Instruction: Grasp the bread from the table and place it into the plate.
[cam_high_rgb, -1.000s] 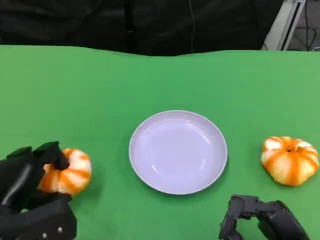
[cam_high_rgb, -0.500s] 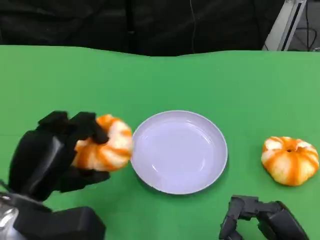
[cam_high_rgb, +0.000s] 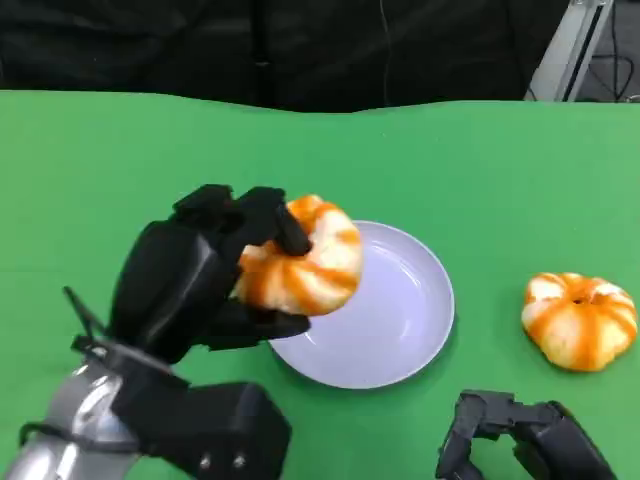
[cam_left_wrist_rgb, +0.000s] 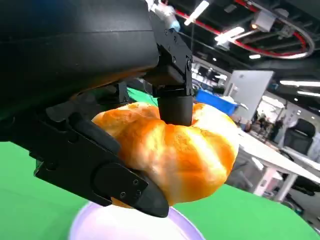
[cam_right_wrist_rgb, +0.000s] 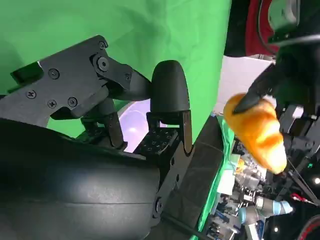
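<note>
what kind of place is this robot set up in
Probably a robotics lab or workshop. The table is draped in green cloth like a test stage; the left wrist view shows ceiling strip lights, white tables and office chairs behind the bread.

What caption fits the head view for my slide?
Left hand holds a bread above the plate's near-left rim; second bread waits on the table.

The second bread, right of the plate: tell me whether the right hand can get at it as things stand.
Probably yes. The right hand holds nothing, and the loose bread lies on the green table just beyond it with nothing between them. The left hand is busy elsewhere.
</note>
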